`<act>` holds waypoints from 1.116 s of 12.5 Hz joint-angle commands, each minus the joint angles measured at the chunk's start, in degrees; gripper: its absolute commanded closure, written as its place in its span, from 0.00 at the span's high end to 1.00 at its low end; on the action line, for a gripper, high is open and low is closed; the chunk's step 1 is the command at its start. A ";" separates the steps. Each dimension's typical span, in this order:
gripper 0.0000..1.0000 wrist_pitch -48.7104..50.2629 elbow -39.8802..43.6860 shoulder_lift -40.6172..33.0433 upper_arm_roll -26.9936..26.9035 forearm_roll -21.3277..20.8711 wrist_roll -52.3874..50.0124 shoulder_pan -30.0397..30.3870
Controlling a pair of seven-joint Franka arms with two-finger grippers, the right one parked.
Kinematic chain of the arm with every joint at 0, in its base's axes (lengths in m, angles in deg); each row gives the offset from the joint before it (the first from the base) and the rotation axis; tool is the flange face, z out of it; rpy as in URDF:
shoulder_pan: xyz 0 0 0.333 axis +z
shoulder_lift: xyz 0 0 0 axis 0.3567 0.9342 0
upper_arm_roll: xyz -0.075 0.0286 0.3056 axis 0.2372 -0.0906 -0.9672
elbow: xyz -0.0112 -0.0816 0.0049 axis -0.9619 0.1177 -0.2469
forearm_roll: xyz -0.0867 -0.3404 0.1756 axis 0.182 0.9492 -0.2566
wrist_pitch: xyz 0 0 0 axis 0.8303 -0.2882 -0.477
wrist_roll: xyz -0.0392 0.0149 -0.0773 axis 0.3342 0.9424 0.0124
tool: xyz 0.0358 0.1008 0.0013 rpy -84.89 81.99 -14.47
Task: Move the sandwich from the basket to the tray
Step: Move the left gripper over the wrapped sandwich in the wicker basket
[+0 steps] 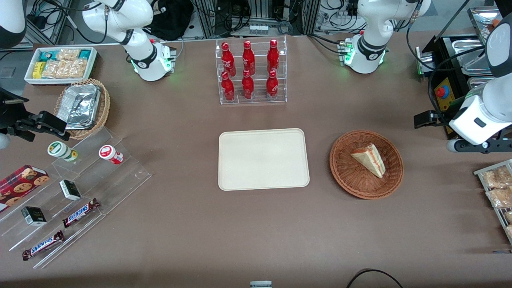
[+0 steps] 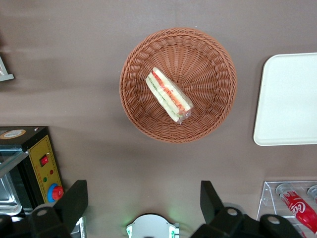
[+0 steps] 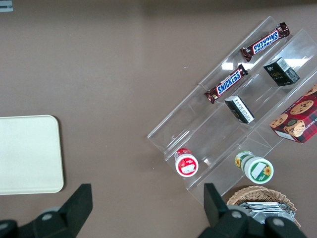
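A white bin of snack packets (image 1: 60, 64) sits at the parked arm's end of the brown desk (image 1: 256, 224). Nearer to the front camera than the bin is a pale tan wicker basket holding a foil container (image 1: 82, 108). Nearer again, a clear tiered acrylic stand (image 1: 76, 200) carries two small round tubs, little dark boxes and two Snickers bars (image 1: 80, 213). A red box of cookies (image 1: 20, 180) lies beside that stand.

In the middle of the desk a clear acrylic rack holds six red bottles (image 1: 250, 72). Nearer to the front camera than the rack lies the flat rectangular cream-beige tray (image 1: 263, 159), with nothing on it.

Toward the working arm's end, just beside the tray but apart from it, sits the round reddish-brown woven wicker basket (image 1: 366, 164). The small triangular wedge sandwich (image 1: 370, 159) lies in this basket, its red and green filling showing along the cut edge in the left wrist view (image 2: 168, 94).

The left arm's tool (image 2: 143, 206) hangs high above the desk, near the basket and toward the arm's base from it. Its two dark fingers (image 2: 74, 201) are spread wide and hold nothing. Wire racks of packets (image 1: 498, 192) stand at the desk's edge.
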 commanded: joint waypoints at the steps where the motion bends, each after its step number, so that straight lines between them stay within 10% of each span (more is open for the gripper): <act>1: 1.00 -1.60 0.50 -0.06 -0.36 -0.52 -3.05 -0.57; 14: 1.00 -24.09 -24.25 0.48 0.61 0.10 -2.53 -1.18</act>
